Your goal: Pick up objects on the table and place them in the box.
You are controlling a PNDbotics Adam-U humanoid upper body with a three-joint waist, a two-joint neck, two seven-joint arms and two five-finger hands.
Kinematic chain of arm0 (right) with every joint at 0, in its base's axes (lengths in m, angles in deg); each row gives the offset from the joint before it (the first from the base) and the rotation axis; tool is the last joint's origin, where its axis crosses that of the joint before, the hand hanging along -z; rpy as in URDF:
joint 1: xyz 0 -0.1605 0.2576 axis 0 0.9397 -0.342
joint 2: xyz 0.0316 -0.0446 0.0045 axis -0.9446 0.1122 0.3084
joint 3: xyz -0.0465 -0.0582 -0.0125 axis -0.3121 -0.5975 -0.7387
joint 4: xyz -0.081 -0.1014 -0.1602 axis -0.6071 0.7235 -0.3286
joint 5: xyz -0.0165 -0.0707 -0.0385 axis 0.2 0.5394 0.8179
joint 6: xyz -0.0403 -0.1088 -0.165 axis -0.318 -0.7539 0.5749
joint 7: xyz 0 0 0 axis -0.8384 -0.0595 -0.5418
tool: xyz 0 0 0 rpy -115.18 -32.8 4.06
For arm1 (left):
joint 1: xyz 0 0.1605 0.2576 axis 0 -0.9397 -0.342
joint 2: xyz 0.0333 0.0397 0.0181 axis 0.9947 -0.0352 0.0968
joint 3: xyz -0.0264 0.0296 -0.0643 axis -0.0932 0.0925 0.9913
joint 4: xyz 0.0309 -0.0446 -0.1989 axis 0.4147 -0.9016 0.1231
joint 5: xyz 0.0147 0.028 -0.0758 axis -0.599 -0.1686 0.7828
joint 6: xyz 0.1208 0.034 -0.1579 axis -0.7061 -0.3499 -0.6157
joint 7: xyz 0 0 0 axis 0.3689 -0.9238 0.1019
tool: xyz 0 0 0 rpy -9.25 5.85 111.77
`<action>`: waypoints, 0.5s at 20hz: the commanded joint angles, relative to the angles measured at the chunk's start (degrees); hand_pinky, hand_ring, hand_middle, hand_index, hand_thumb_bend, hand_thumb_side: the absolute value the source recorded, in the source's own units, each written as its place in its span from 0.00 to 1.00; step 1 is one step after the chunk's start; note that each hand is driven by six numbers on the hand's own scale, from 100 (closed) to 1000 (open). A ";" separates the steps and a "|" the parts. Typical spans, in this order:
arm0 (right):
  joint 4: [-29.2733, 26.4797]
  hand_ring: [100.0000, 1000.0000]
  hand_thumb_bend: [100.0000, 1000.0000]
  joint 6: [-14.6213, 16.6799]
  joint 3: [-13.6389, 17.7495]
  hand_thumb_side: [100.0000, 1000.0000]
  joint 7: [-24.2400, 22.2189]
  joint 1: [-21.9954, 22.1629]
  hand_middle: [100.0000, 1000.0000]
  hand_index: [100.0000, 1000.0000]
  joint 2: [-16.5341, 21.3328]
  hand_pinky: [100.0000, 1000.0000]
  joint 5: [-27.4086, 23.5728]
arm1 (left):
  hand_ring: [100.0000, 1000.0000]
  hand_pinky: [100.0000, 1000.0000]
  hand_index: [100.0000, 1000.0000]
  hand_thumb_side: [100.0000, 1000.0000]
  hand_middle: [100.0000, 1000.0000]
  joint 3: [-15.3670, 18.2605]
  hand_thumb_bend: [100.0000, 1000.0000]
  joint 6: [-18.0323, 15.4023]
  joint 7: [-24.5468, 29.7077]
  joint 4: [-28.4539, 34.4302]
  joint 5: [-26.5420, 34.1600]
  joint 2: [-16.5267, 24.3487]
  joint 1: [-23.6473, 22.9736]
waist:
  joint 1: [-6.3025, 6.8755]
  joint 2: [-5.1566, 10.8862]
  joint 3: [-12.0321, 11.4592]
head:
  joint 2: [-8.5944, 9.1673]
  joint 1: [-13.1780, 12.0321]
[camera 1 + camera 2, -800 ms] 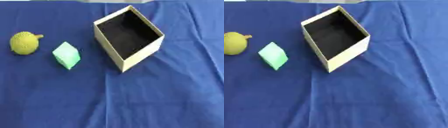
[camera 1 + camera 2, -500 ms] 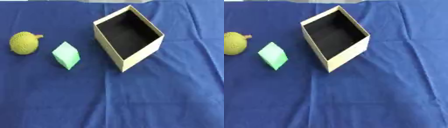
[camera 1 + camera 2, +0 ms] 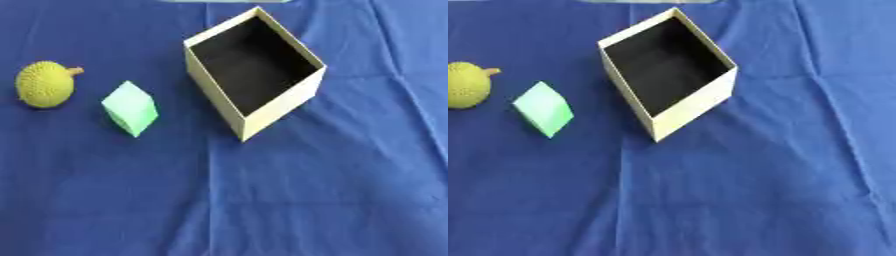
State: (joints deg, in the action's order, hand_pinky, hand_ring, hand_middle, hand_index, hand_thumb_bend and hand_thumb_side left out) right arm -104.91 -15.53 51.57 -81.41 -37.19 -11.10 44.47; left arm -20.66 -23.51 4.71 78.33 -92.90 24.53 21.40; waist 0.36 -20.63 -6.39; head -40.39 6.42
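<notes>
An open cream box (image 3: pixel 271 107) with a dark inside stands turned at an angle in the upper middle of the blue cloth; nothing shows inside it. To its left lies a light green block (image 3: pixel 130 107), resting flat and turned at an angle. Further left sits a yellow-green bumpy fruit with a short stem (image 3: pixel 44 84). Neither of my hands shows in either eye view.
The blue cloth (image 3: pixel 262 200) covers the whole table, with creases running down the middle and at the right. A pale strip (image 3: pixel 223 1) shows at the far edge above the box.
</notes>
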 commanded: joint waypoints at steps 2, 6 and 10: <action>-1.13 0.74 0.00 -0.10 0.83 0.56 0.47 0.58 0.48 0.70 1.93 0.84 0.71 | 0.81 0.69 0.82 0.54 0.76 -0.21 0.11 3.08 0.36 0.98 -2.70 8.76 0.69 | 0.46 1.45 -0.05 | -0.12 0.44; -1.13 0.75 0.00 -0.04 1.06 0.56 1.03 1.36 0.49 0.71 2.73 0.84 1.32 | 0.82 0.70 0.84 0.53 0.77 -0.31 0.11 8.32 0.64 -0.94 -6.72 17.70 0.20 | 1.09 1.61 0.25 | -0.25 0.77; -1.13 0.75 0.00 0.35 0.71 0.56 1.68 1.34 0.49 0.71 4.03 0.84 1.28 | 0.84 0.71 0.86 0.53 0.80 -0.75 0.12 12.06 2.09 -6.58 -7.73 24.55 0.79 | 1.53 1.69 0.57 | -0.17 0.94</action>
State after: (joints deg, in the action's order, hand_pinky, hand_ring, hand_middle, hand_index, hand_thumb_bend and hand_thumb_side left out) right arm -104.91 -15.31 51.92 -80.07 -35.49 -9.25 45.51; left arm -21.62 -12.64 6.45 72.71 -100.13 45.17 21.39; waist 1.91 -20.35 -5.85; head -40.39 7.23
